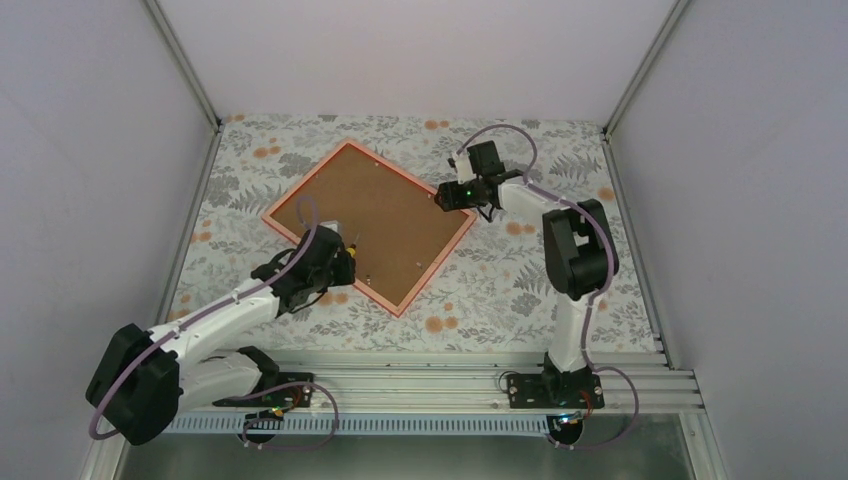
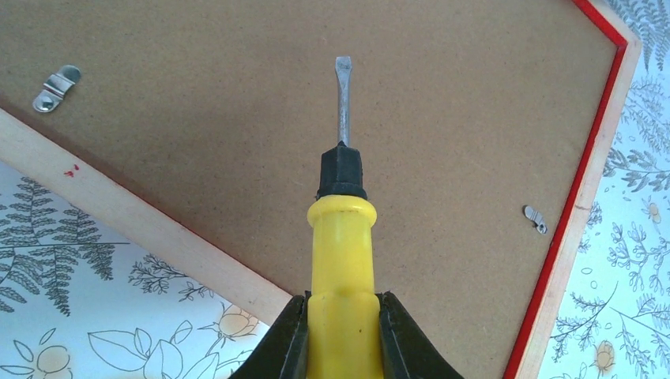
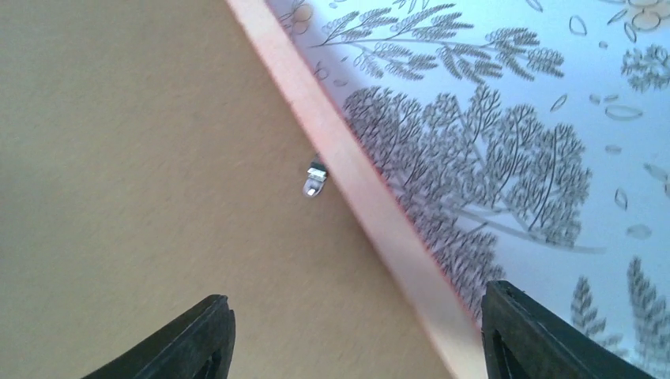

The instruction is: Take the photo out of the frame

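The frame (image 1: 385,205) lies face down on the flowered cloth, turned like a diamond, its brown backing (image 2: 221,110) up and its thin red edge (image 2: 581,181) showing. The photo is hidden under the backing. My left gripper (image 1: 343,260) is shut on a yellow-handled screwdriver (image 2: 342,253), whose flat blade (image 2: 342,95) points over the backing near the frame's near-left side. My right gripper (image 1: 447,196) hangs open over the frame's right corner; its fingers (image 3: 197,335) straddle the pale wooden edge (image 3: 371,197) with nothing between them.
Small metal clips sit on the backing: one (image 2: 57,88) by the left edge, one (image 2: 536,219) by the red edge, one (image 3: 314,178) under the right wrist. White walls and aluminium posts (image 1: 185,60) close in the table.
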Tool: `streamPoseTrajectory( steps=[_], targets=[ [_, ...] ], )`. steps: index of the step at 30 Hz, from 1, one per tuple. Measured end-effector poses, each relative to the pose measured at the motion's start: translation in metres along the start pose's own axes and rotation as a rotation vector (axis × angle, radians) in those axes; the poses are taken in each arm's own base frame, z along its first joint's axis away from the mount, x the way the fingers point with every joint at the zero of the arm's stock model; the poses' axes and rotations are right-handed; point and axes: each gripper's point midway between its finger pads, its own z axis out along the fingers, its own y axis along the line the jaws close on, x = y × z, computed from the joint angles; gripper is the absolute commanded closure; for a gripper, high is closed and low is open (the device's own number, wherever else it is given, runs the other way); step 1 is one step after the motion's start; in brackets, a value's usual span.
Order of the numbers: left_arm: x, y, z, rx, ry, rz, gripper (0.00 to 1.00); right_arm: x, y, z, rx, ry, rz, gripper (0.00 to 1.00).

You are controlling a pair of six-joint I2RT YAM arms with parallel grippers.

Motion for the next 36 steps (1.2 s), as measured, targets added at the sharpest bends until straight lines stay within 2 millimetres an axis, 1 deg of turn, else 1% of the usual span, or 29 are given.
streamPoseTrajectory(
  steps=[2, 4, 9, 14, 18, 22, 25, 30, 36],
  targets=[
    [0.001, 0.0, 0.003, -0.001, 0.012, 0.005, 0.98, -0.006, -0.008, 0.011, 0.001, -0.001, -0.013, 0.33],
    [0.001, -0.001, 0.005, 0.001, 0.018, 0.01, 0.98, -0.007, -0.012, 0.021, 0.0, 0.007, -0.02, 0.35],
    [0.001, -0.003, 0.007, 0.012, 0.029, 0.019, 0.98, 0.001, -0.019, 0.042, -0.003, 0.045, -0.039, 0.43],
    [0.001, -0.007, 0.009, 0.03, 0.038, 0.027, 0.98, 0.002, -0.02, 0.044, -0.003, 0.05, -0.06, 0.57],
    [0.0, -0.012, 0.009, 0.052, 0.04, 0.03, 0.98, 0.007, -0.026, 0.045, 0.013, 0.055, -0.058, 0.65],
    [0.001, -0.015, 0.008, 0.068, 0.049, 0.032, 0.98, 0.012, -0.028, 0.043, 0.024, 0.04, -0.06, 0.72],
    [0.003, -0.017, 0.008, 0.081, 0.06, 0.033, 0.98, 0.021, -0.029, 0.036, 0.037, 0.044, -0.049, 0.75],
    [0.005, -0.023, 0.009, 0.106, 0.076, 0.036, 0.98, 0.041, -0.029, 0.022, 0.052, 0.057, -0.004, 0.78],
    [0.007, -0.035, 0.007, 0.145, 0.089, 0.052, 0.98, 0.07, -0.028, 0.003, 0.062, 0.061, 0.109, 0.8]
  ],
)
